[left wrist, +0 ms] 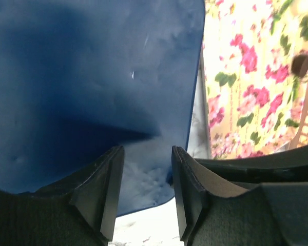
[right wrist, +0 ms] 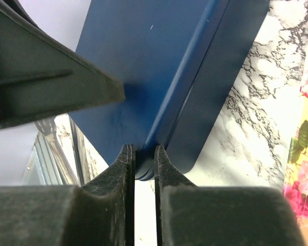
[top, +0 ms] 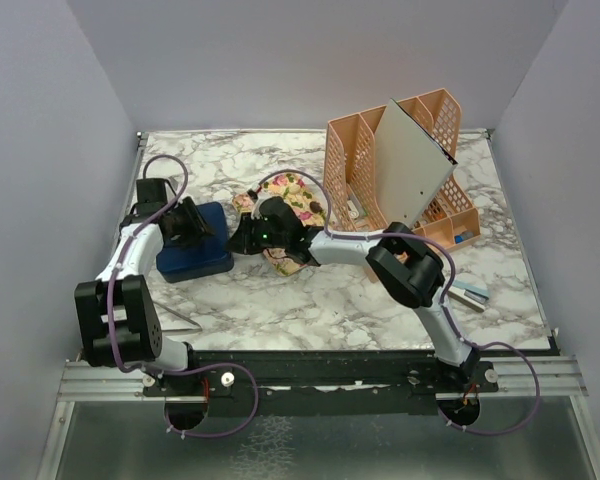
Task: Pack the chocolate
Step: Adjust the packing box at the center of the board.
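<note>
Right wrist: right hand (right wrist: 143, 155) pinches blue box (right wrist: 154, 61) corner.

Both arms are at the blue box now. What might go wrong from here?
1. The right gripper pinches only a corner of the blue box; it may slip or tilt the box.
2. The left gripper, open, hangs close over the same box, so the two may collide.
3. The right arm lies across the floral cloth; swinging back may scatter the chocolate.
</note>
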